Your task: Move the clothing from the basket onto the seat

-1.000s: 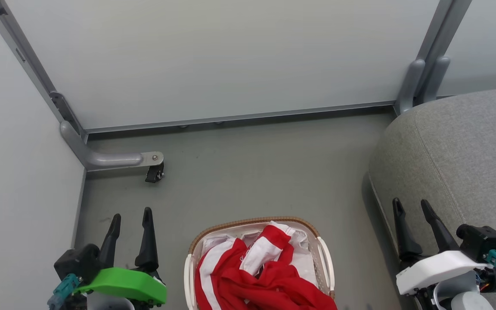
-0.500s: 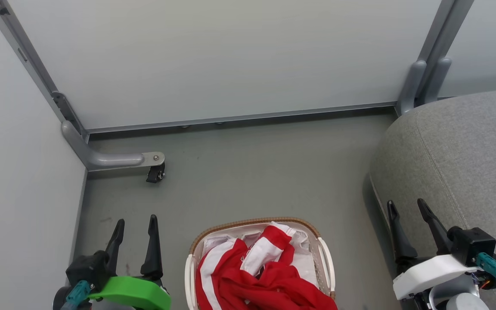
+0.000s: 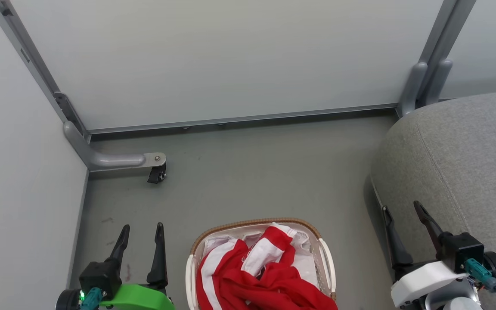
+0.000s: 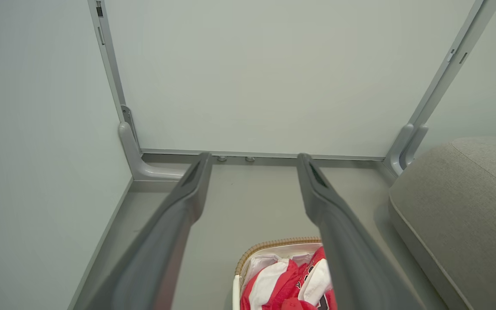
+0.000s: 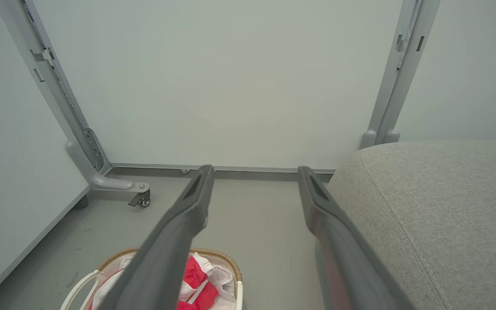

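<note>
Below, the left end effector (image 3: 142, 226) at 7 o'clock and the right end effector (image 3: 401, 206) at 4 o'clock hover wide open and empty, fingers toward 12 o'clock. The clothing (image 3: 265, 275) lies heaped in the basket (image 3: 252, 223) at 6 o'clock on the grey floor (image 3: 252, 172). The seat (image 3: 467, 155) stands at 3 o'clock, with pale partition panels (image 3: 230, 60) beyond.

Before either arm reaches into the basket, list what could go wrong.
1. The red jerseys lie bunched with a white sheet; a grab may lift the sheet too.
2. The basket stands free on the floor; pulling tangled cloth could drag or tip it.
3. The open right pincer hangs close by the seat edge; a swing may catch the fabric.
</note>
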`<state>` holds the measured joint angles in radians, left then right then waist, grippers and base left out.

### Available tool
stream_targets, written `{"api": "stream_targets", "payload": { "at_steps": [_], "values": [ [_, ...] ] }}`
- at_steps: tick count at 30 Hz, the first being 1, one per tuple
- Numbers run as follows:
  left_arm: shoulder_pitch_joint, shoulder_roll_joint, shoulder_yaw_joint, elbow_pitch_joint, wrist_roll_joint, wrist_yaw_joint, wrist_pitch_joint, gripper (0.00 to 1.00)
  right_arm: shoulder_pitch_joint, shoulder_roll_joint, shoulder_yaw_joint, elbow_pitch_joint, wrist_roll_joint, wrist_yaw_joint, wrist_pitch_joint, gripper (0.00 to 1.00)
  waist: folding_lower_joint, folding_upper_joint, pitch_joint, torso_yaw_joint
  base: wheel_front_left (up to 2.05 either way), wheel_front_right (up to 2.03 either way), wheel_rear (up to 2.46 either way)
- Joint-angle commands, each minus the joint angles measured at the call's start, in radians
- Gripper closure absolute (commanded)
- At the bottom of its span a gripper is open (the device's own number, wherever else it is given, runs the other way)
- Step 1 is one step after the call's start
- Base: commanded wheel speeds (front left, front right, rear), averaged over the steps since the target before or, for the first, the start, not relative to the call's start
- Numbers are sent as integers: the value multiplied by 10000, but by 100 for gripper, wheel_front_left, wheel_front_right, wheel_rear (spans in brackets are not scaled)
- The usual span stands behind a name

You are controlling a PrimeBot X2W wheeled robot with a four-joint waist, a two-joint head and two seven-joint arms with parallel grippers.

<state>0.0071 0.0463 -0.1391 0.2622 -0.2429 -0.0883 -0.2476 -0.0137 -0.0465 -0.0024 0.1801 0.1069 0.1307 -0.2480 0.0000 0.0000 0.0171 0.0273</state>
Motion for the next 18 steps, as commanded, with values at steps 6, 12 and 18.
{"api": "stream_targets", "payload": {
  "at_steps": [6, 12, 18],
  "values": [
    [121, 68, -91, 82, 487, -37, -184, 0, 111, -65, 30, -15, -607, 0, -180, 0, 0, 0, 8, 14, 0, 0, 0],
    [100, 68, -81, 145, 423, -54, -172, 0, 98, -64, 17, -12, -654, 0, -189, 0, 0, 0, 12, 6, 0, 0, 0],
    [69, 68, -96, 189, 375, -68, -172, 0, 83, -64, -1, -12, -657, 0, -189, 0, 0, 0, 23, -6, 0, 0, 0]
  ]
}}
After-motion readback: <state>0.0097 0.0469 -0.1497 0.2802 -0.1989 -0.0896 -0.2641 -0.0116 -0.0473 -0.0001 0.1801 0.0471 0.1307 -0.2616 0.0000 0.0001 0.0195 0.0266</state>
